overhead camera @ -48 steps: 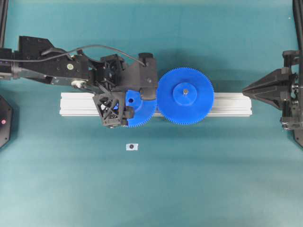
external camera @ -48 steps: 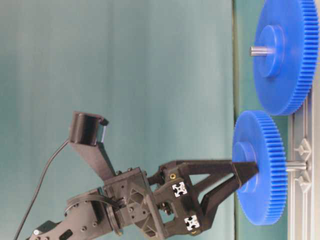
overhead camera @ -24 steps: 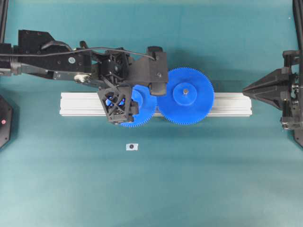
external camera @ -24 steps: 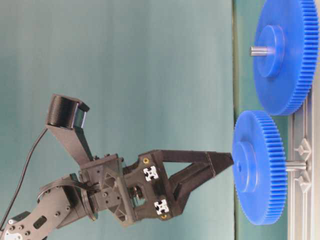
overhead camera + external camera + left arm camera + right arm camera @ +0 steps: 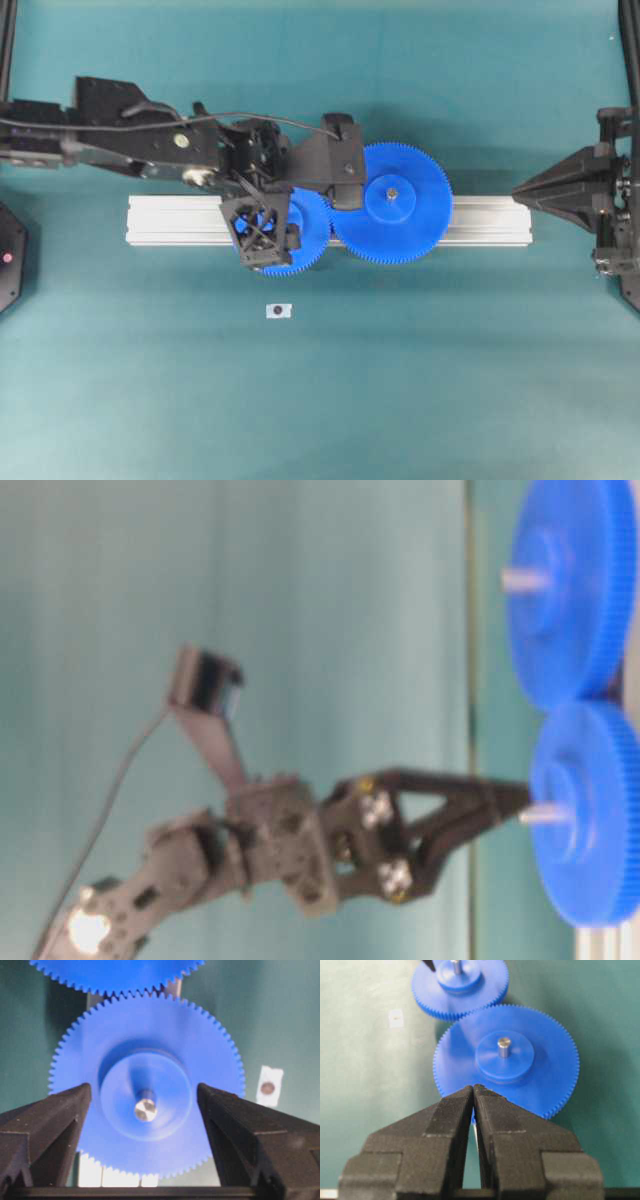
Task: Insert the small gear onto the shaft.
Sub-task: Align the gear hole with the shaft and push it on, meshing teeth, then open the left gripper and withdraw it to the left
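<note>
Teal matting covers the whole bench, and a rail (image 5: pixel 180 220) of grey aluminium is laid across its middle. Seen from the left wrist camera, the left gripper (image 5: pixel 144 1110) is held nearest, with its two black fingers (image 5: pixel 45 1125) spread wide and nothing between them. Just beyond them the small gear (image 5: pixel 150 1045) is seated flat on the rail, and the shaft (image 5: pixel 145 1109) is seen passing up through its hub, the bright tip standing above the plastic. Behind it the large gear (image 5: pixel 115 972) is met, teeth against teeth. A white tag (image 5: pixel 269 1087) is left lying apart, toward the near edge of the bench. At the far right end the right gripper (image 5: pixel 473 1091) is parked with its fingers pressed together, empty. The insertion is judged as done; only the retreat of the left arm seems to be left.
</note>
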`<state>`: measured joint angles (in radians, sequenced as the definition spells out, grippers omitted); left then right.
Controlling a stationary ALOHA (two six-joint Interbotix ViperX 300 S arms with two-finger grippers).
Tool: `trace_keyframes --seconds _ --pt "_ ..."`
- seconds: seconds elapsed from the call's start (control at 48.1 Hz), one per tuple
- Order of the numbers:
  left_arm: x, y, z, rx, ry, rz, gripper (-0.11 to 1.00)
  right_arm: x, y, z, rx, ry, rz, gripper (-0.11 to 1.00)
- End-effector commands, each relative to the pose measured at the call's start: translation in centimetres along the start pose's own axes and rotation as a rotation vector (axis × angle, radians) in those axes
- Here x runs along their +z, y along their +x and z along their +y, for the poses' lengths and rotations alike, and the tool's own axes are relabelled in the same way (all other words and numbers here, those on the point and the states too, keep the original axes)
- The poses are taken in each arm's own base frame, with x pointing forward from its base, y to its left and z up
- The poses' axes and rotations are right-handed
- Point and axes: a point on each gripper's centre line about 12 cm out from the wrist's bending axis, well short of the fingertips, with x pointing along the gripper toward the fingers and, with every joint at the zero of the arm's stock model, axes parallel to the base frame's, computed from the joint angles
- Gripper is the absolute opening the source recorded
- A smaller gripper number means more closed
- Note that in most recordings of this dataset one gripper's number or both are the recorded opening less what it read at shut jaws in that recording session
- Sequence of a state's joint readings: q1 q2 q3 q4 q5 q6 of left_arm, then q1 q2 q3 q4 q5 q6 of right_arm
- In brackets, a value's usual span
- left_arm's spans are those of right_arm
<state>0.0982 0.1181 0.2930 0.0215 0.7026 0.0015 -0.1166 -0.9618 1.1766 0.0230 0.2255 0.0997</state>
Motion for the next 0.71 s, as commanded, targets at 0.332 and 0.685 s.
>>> trace_keyframes --seconds 0.332,0.685 --pt "1.5 -6.6 0.2 0.005 -0.001 -0.115 0.84 0.3 -0.4 0.0 0.002 0.013 -0.028 0.17" --pt "0.6 -13.1 -0.1 0.0 -0.008 -0.259 0.84 0.0 -0.4 0.0 0.001 0.013 -0.02 0.17"
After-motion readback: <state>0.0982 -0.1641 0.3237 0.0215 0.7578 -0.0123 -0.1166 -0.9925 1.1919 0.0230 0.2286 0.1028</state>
